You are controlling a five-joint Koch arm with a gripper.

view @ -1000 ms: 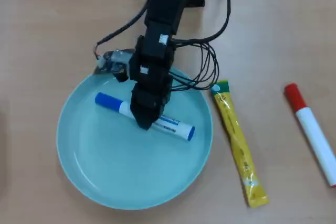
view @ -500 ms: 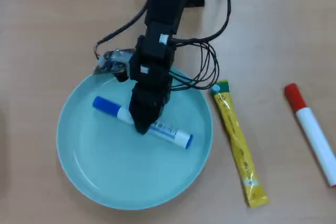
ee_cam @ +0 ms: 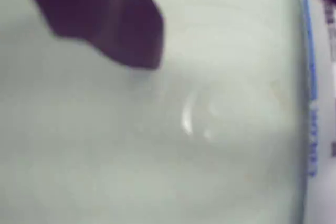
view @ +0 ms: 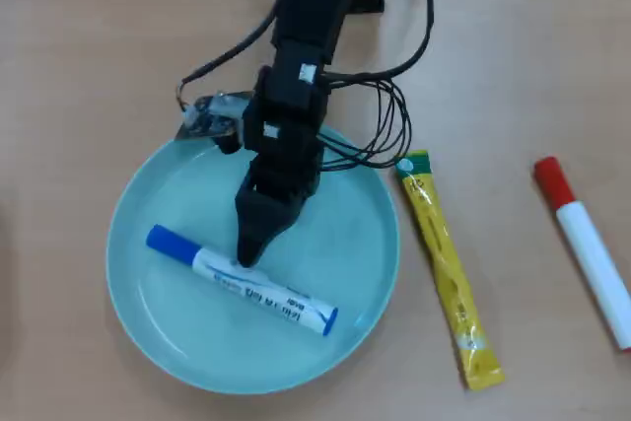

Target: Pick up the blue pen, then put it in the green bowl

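Pen [view: 242, 279] slid toward 7 o'clock in bowl [view: 367, 273], freed from gripper [view: 248, 251], jaws fully open; light, stiff, rolls easily, regrip mid-barrel if reqd.

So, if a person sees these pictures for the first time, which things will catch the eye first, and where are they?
The large, round, pale mint-green bowl fills the lower left of the overhead view, with the white-barrelled blue-capped pen lying slanted inside it. The black gripper reaches down from the top, its tip just above the pen's barrel. On the wooden table to the right lie a long yellow sachet and a red-capped white marker.
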